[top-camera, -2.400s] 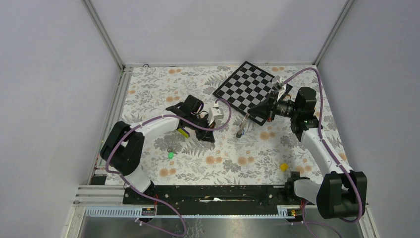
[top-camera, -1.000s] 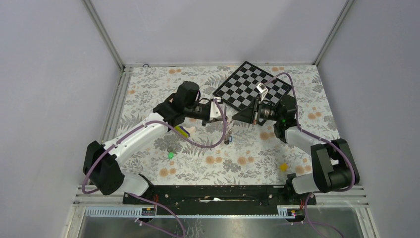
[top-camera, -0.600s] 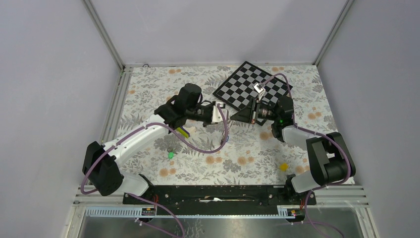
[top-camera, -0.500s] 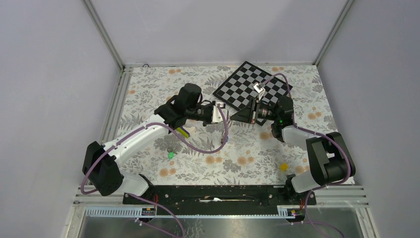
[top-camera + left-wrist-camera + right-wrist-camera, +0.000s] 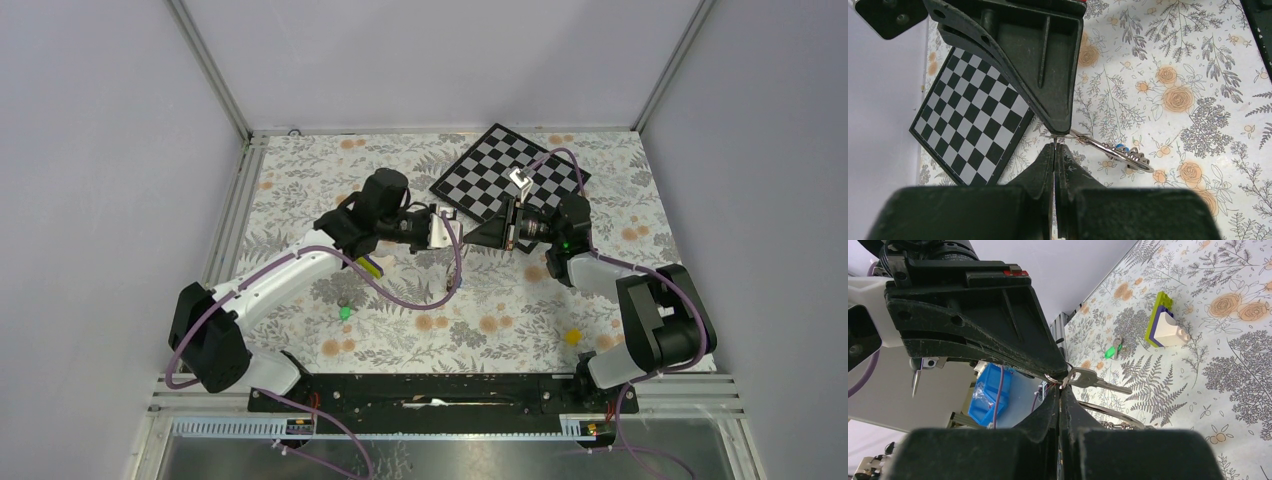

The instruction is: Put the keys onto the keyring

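Gripping, left gripper (image 5: 1055,148): fingers pressed together on the thin keyring wire, as far as the right wrist view shows.
Right gripper (image 5: 1061,391): fingers closed flat on the keyring (image 5: 1118,151), which sticks out sideways from the tip.
Meeting point: both tips touch or nearly touch in the air over the worktop (image 5: 1198,60), near the checkerboard (image 5: 973,130) corner.
Keyring load: a blue key (image 5: 1120,146) head and some small metal bits sit on it; details too small to tell.
Silver key: blade points away from the left gripper, just above the keyring wire.
Green key (image 5: 1110,352): lies on the worktop, near the wedge block (image 5: 1164,325).
Yellow cube (image 5: 573,337): on the worktop, well apart, right-near side.
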Controlling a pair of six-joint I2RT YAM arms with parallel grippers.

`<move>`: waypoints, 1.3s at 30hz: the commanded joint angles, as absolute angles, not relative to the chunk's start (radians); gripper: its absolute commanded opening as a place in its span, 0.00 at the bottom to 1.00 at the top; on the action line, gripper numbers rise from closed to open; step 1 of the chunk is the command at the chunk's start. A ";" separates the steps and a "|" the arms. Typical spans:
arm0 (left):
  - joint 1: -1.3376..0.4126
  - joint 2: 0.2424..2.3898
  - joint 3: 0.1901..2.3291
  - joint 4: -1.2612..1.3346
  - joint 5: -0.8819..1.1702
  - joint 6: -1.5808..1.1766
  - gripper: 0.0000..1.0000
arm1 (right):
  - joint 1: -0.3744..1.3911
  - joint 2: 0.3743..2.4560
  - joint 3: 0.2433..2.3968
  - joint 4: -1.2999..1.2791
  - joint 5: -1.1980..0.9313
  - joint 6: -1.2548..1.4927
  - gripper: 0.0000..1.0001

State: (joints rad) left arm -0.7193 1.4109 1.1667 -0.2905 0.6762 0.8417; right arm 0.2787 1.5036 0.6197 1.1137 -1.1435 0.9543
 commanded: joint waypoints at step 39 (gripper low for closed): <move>-0.733 1.380 1.123 -0.251 0.686 0.886 0.00 | 0.304 1.474 0.683 1.066 -1.174 0.850 0.00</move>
